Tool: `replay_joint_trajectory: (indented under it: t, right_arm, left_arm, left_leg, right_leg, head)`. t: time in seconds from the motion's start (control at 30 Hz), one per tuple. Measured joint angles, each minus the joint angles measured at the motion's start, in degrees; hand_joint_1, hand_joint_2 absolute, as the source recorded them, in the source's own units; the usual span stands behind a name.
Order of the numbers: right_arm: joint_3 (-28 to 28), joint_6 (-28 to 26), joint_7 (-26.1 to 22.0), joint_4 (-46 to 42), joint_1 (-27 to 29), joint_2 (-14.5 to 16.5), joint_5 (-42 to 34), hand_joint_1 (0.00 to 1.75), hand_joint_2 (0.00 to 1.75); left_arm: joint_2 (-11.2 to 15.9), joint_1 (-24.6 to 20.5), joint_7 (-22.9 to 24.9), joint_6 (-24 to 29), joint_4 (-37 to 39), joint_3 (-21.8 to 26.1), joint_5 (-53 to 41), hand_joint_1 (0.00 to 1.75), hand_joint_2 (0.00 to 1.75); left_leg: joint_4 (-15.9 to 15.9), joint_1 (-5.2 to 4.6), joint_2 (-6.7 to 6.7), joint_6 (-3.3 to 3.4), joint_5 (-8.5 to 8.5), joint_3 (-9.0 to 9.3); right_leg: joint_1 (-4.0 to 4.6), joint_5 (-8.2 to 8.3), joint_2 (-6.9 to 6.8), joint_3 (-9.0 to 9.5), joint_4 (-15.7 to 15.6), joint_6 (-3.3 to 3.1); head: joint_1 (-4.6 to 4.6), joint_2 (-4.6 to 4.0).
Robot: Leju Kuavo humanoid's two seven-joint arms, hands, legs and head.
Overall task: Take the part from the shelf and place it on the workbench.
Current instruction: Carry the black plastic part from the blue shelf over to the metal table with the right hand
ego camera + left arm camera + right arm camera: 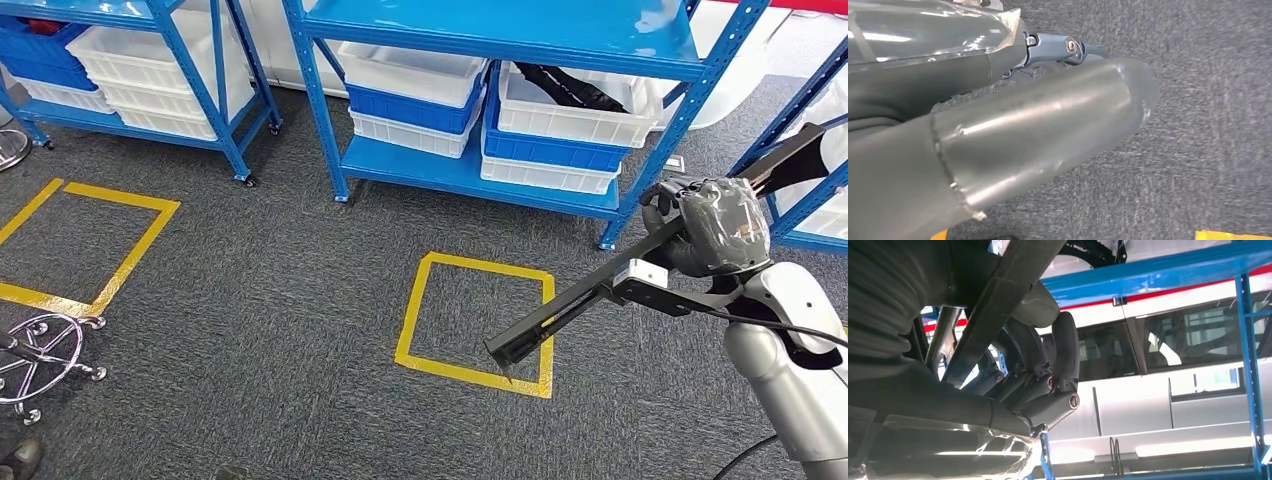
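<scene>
The right hand [705,228] grips the long black part [600,290] above the floor; a shelf [470,170] bin [565,115] holds something dark, perhaps another part.

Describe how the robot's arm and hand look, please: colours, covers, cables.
The right arm is a smooth silver cylinder with a black cable along it. The right hand is grey under a shiny clear wrap, with darker fingers. The left hand is grey too, its thumb glossy.

You will find no readable text, label, brand, number or sign in any of these views: nothing legible on the blue shelf [470,170], the white bins [570,105], the long black part [590,290] or the grey carpet [250,300]
</scene>
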Motion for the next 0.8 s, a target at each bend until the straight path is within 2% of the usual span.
replay_joint_trajectory:
  t: [0.07,0.13,0.17,0.2,0.27,0.3,0.33,0.37,0.4,0.43,0.47,0.5,0.53,0.57,0.63,0.67,0.7,0.77,0.8]
  right_arm:
    - [0.0,0.0,0.0,0.0,-0.4,0.1,0.1,1.52,1.75]
    - [0.0,0.0,0.0,0.1,-0.6,0.2,0.2,1.52,1.75]
    - [0.0,0.0,0.0,0.1,-0.7,0.2,0.2,1.52,1.75]
    - [0.0,0.0,0.0,0.2,-1.0,0.1,0.3,1.52,1.75]
    - [0.1,0.1,0.0,0.4,-1.3,0.1,0.3,1.52,1.75]
    - [0.1,0.1,0.0,0.6,-1.3,0.1,0.3,1.52,1.75]
    - [0.1,0.1,0.0,0.7,-1.3,0.1,0.3,1.52,1.75]
    - [0.1,0.1,0.0,0.8,-1.4,0.1,0.3,1.52,1.75]
    - [0.1,0.1,-0.1,0.9,-1.5,0.2,0.3,1.52,1.75]
    - [0.1,0.1,-0.2,1.0,-1.7,0.2,0.3,1.52,1.75]
    - [0.2,0.1,-0.3,1.1,-2.1,0.2,0.3,1.52,1.75]
    - [0.3,0.2,-0.3,1.1,-2.5,0.2,0.3,1.52,1.75]
    - [0.5,0.2,-0.4,1.2,-2.9,0.3,0.2,1.52,1.75]
    - [0.6,0.3,-0.5,1.4,-3.1,0.3,0.2,1.52,1.75]
    - [1.0,0.4,-0.5,1.6,-3.4,0.4,0.1,1.52,1.75]
    - [1.2,0.4,-0.5,1.8,-3.5,0.5,0.1,1.52,1.75]
    - [1.4,0.5,-0.5,1.9,-3.6,0.6,0.1,1.52,1.75]
    - [1.6,0.5,-0.6,1.9,-3.8,0.7,-0.1,1.52,1.75]
    - [1.7,0.5,-0.6,2.0,-3.9,0.7,-0.2,1.52,1.75]
  left_arm:
    - [0.0,0.0,-0.1,0.0,0.0,0.0,0.1,0.0,0.0]
    - [0.0,0.0,-0.2,0.0,0.0,0.0,0.1,0.0,0.0]
    - [-0.1,0.0,-0.3,0.0,0.0,0.0,0.2,0.0,0.0]
    - [-0.1,0.0,-0.3,0.0,0.0,0.0,0.2,0.0,0.0]
    - [-0.1,0.0,-0.4,0.0,0.0,0.0,0.3,0.0,0.0]
    - [-0.1,0.1,-0.4,-0.1,0.0,0.0,0.4,0.0,0.0]
    - [-0.1,0.1,-0.4,-0.1,0.0,0.0,0.4,0.0,0.0]
    - [-0.1,0.1,-0.4,-0.1,0.0,0.0,0.5,0.0,0.0]
    - [-0.2,0.1,-0.5,-0.1,0.0,0.0,0.6,0.0,0.0]
    - [-0.2,0.1,-0.6,-0.1,0.0,0.0,0.7,0.0,0.0]
    - [-0.2,0.1,-0.7,-0.1,0.0,0.0,0.8,0.0,0.0]
    - [-0.1,0.1,-0.8,0.0,0.0,0.0,0.9,0.0,0.0]
    - [-0.1,0.2,-1.0,0.0,0.0,0.0,0.9,0.0,0.0]
    - [-0.1,0.2,-1.0,0.0,0.0,0.0,1.0,0.0,0.0]
    - [0.1,0.4,-1.1,0.1,0.1,0.1,1.1,0.0,0.0]
    - [0.2,0.5,-1.1,0.1,0.2,0.1,1.1,0.0,0.0]
    - [0.2,0.6,-1.1,0.1,0.3,0.1,1.1,0.0,0.0]
    - [0.2,0.7,-1.1,0.1,0.3,0.1,1.2,0.0,0.0]
    - [0.2,0.7,-1.2,0.1,0.3,0.1,1.2,0.0,0.0]
  left_leg:
    - [-1.2,-0.43,0.01,0.35,0.38,0.39]
    - [-2.2,-0.33,0.26,1.08,1.68,0.05]
    - [-2.7,-0.22,0.41,1.5,2.52,-0.36]
    - [-3.1,-0.13,0.53,1.8,3.34,-0.97]
    - [-3.2,-0.32,0.59,2.11,4.76,-2.75]
    - [-3.2,-0.39,0.6,2.09,5.47,-3.7]
    - [-3.1,-0.43,0.61,2.04,6.19,-4.66]
    - [-3.1,-0.43,0.61,1.92,6.89,-5.59]
    - [-2.9,-0.4,0.61,1.74,7.58,-6.49]
    - [-2.7,-0.43,0.59,1.49,8.2,-7.3]
    - [-2.5,-0.51,0.57,1.19,8.78,-7.97]
    - [-2.3,-0.64,0.54,0.87,9.36,-8.39]
    - [-2.3,-0.76,0.52,0.62,9.92,-8.63]
    - [-2.4,-0.83,0.49,0.41,10.52,-8.77]
    - [-2.5,-0.74,0.4,0.09,11.26,-9.07]
    - [-2.0,-0.64,0.33,-0.18,10.39,-9.42]
    - [-0.6,-0.5,0.27,-0.49,8.32,-9.93]
    - [5.1,-0.14,0.24,-1.3,1.72,-11.31]
    - [9.1,0.09,0.26,-1.65,-1.07,-11.96]
  right_leg:
    - [-0.12,0.79,-0.04,-0.15,-0.2,0.97]
    - [-0.08,0.35,-0.03,-0.81,0.3,1.53]
    - [0.06,-1.07,0.01,-1.6,1.7,1.37]
    - [0.15,-3.33,0.03,-2.67,4.2,0.98]
    - [0.2,-8.03,0.08,-4.86,11.4,0.47]
    - [0.18,-9.11,0.08,-5.26,14.4,0.69]
    - [0.16,-8.98,0.08,-4.86,15.9,1.18]
    - [0.13,-7.87,0.08,-3.52,15.4,1.82]
    - [0.06,-6.4,0.06,-1.14,12.9,2.38]
    - [-0.04,-5.69,0.05,1.87,8.8,2.65]
    - [0.09,-5.84,0.09,4.93,4.3,2.47]
    - [0.28,-6.37,0.12,6.99,0.9,2.04]
    - [0.52,-7.06,0.15,8.01,-1.2,1.47]
    - [0.78,-7.14,0.17,8.07,-1.8,0.88]
    - [0.28,-6.35,0.02,7.16,-1.5,0.02]
    - [-0.03,-5.82,-0.08,6.79,-1.5,-0.51]
    - [-0.29,-5.2,-0.19,6.35,-1.5,-1.01]
    - [-0.26,-3.73,-0.3,5.01,-1.4,-1.71]
    - [-0.24,-3.0,-0.31,4.11,-1.4,-1.78]
  head:
    - [-0.05,0.0]
    - [-0.1,0.0]
    - [0.03,0.0]
    - [0.16,0.0]
    - [0.38,0.0]
    - [0.38,0.0]
    - [0.38,0.0]
    - [0.39,0.0]
    - [0.37,0.0]
    - [0.4,0.0]
    - [0.37,0.0]
    - [0.32,0.0]
    - [0.24,0.0]
    - [0.14,0.0]
    - [0.08,0.0]
    - [0.05,0.0]
    - [-0.01,0.0]
    - [-0.16,0.0]
    - [-0.2,0.0]
